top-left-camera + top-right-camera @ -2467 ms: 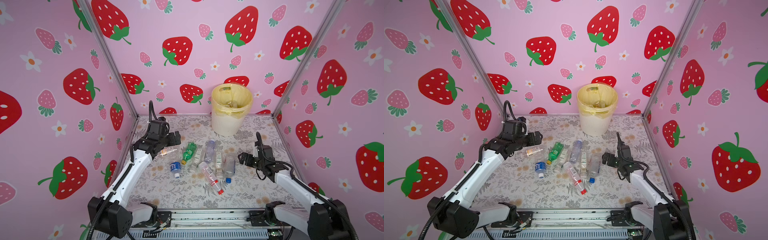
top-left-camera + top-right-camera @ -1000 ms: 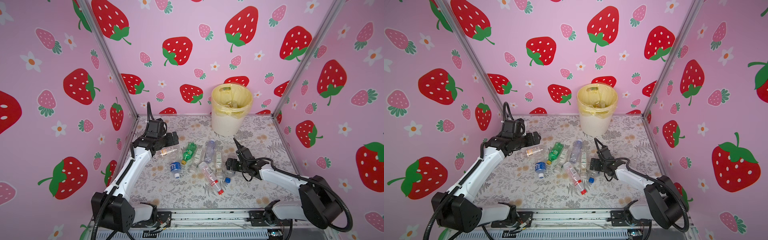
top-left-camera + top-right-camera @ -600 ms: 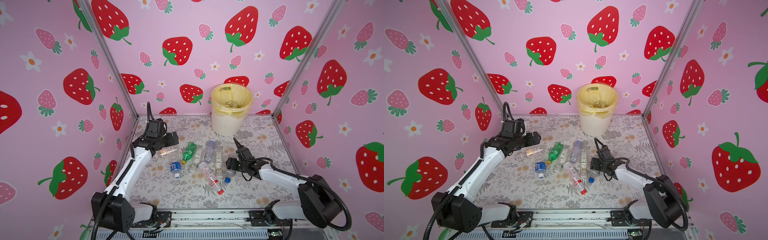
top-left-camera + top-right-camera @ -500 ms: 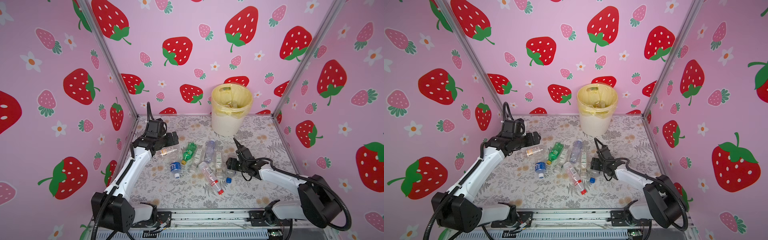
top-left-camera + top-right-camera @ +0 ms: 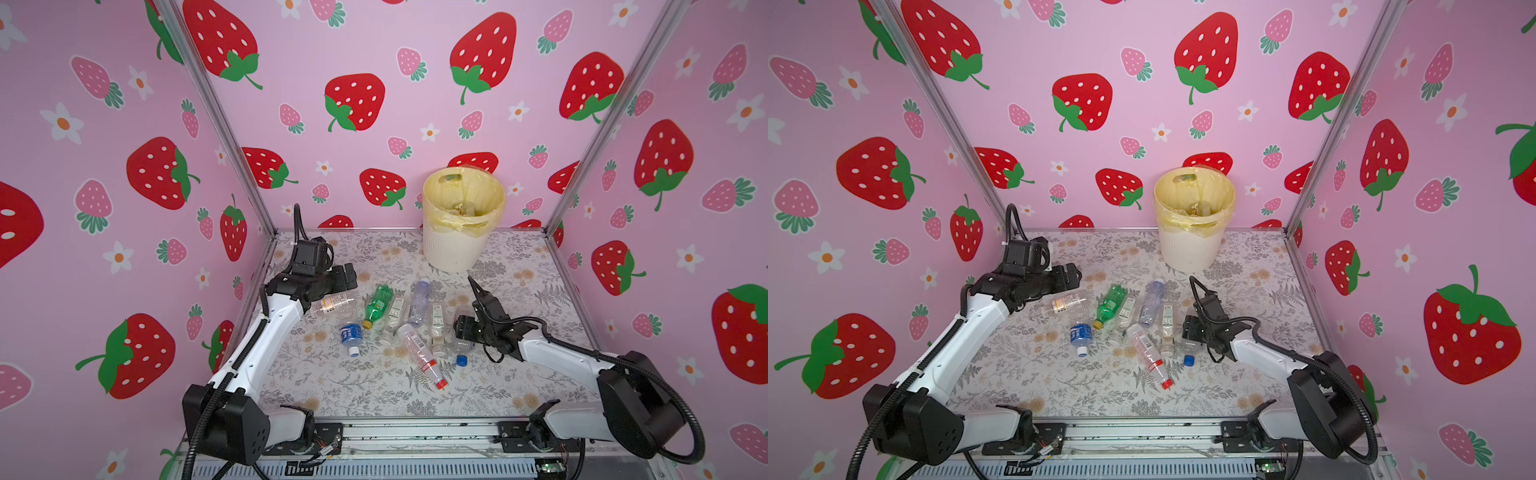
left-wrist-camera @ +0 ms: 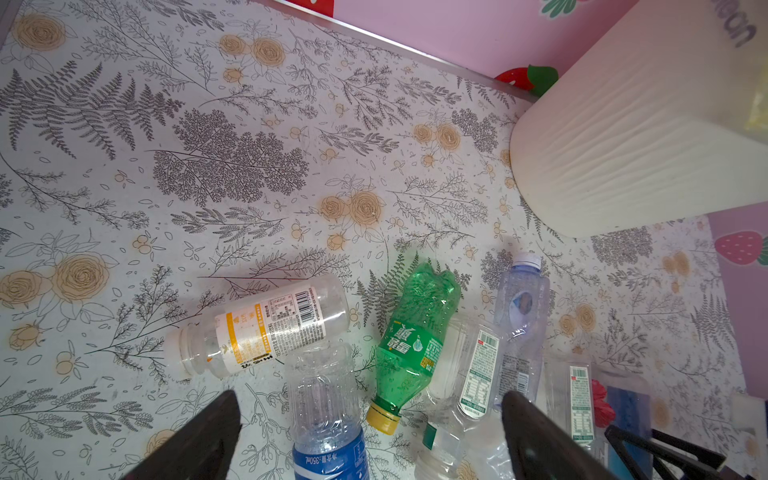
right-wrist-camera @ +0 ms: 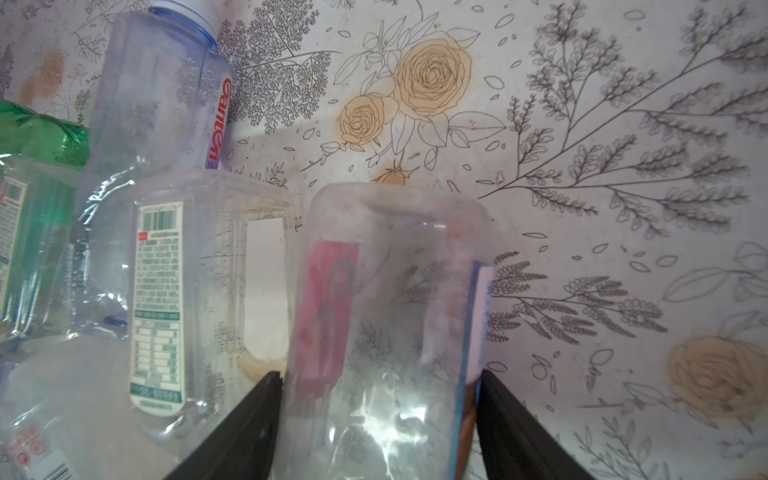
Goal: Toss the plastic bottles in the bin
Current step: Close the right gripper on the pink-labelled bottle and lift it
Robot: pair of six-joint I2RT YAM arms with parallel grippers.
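The bin (image 5: pixel 461 249) stands upright well beyond both grippers, against the back wall (image 5: pixel 374 124), its mouth open for drops. My left gripper (image 6: pixel 370 399) hangs spread wide above the bottles (image 5: pixel 399 316). A blue-labelled bottle (image 6: pixel 328 415) lies just below and between its fingers, probably my next pick. My right gripper (image 7: pixel 378 374) sits low at the side of the pile, jaws pressed on both sides of a clear bottle (image 7: pixel 386 291) that lies flat, ready for lifting.
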